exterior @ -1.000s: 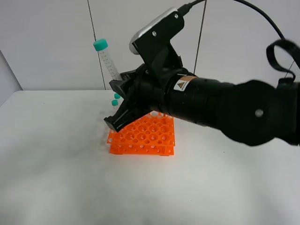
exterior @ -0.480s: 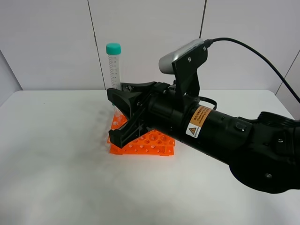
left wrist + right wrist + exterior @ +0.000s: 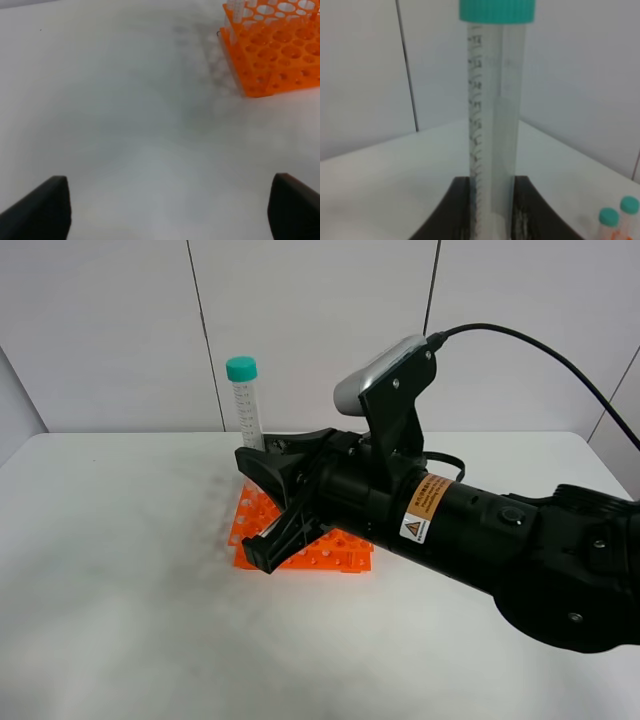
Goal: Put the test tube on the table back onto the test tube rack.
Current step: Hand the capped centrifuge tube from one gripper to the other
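Note:
My right gripper (image 3: 252, 465) is shut on the lower end of the test tube (image 3: 246, 405), a clear graduated tube with a teal cap. It holds the tube upright above the back left corner of the orange test tube rack (image 3: 340, 552). In the right wrist view the tube (image 3: 492, 125) stands between the two black fingers (image 3: 525, 210) of the right gripper (image 3: 492, 215). The tube's tip is hidden behind the gripper. My left gripper (image 3: 170, 210) is open and empty, high over the white table (image 3: 125, 100), with the rack (image 3: 275, 55) ahead and to one side.
Two other teal-capped tubes (image 3: 609, 216) stand in the rack behind the held one. A clear tube (image 3: 235, 10) shows at the rack's far left corner in the left wrist view. The right arm's black body (image 3: 480, 530) covers the rack's right part.
The right arm has swung and lowered. The held tube went from tilted left to upright and now sits slightly lower over the rack's back left corner.

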